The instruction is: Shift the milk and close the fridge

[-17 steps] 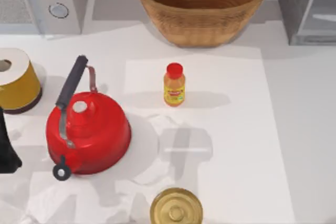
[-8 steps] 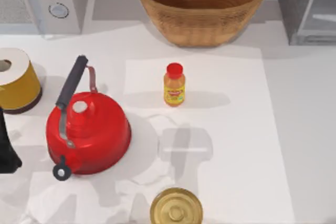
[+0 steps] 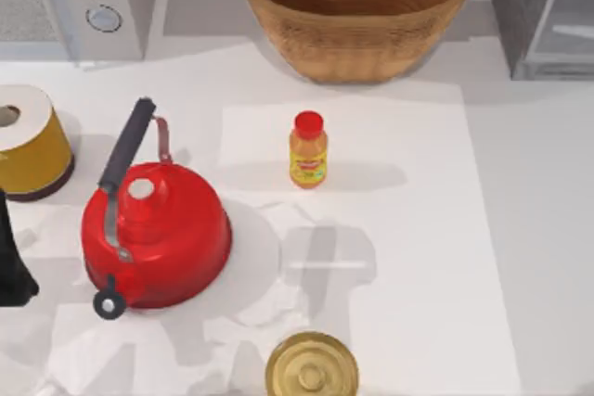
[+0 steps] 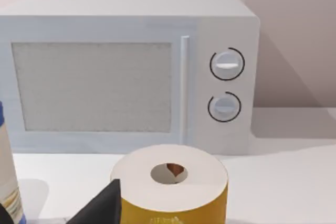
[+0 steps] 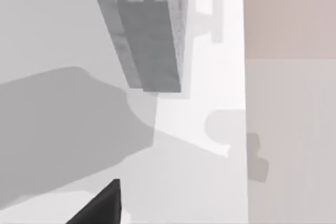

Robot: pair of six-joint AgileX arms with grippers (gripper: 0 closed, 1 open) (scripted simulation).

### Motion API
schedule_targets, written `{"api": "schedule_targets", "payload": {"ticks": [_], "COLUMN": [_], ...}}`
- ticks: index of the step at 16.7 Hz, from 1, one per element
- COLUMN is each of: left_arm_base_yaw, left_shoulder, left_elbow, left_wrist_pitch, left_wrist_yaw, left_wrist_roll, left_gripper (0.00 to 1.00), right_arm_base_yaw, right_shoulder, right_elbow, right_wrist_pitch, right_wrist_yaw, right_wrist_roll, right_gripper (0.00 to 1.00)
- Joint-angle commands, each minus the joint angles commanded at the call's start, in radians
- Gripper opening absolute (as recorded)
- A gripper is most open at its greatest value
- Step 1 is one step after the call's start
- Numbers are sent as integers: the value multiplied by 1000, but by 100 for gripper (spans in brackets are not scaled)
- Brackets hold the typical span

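- The left end effector (image 3: 11, 271) sits low at the counter's (image 3: 520, 229) left edge; whether its fingers are apart or together cannot be told.
- Just beside it, the milk (image 4: 7, 182) shows as a blue-and-white sliver in the left wrist view, with the yellow roll (image 4: 170, 184) and microwave (image 4: 126, 72) beyond.
- The fridge (image 3: 543, 11) stands far across, at the back right.
- Judged step: closing the fridge with the right arm; next calls for moving the door.

Grey fridge (image 3: 543, 11) at table's far right corner; milk (image 4: 8, 182) beside the left arm.
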Motion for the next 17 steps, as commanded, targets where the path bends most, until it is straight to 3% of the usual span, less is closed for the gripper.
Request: {"api": "schedule_targets", "payload": {"ticks": [12,17], "left_arm_base_yaw": [0,0], "left_shoulder": [0,0], "left_elbow": [0,0], "left_wrist_pitch": [0,0], "left_wrist_yaw": [0,0], "left_wrist_roll": [0,0], "left_gripper": [100,100], "right_arm_base_yaw": [618,728], "right_shoulder": [26,-20], "right_elbow": [-13,-13], "right_wrist_pitch": [830,1050], "right_wrist_yaw": [149,162], "right_wrist_roll": [982,1205], "right_gripper": [100,100]}}
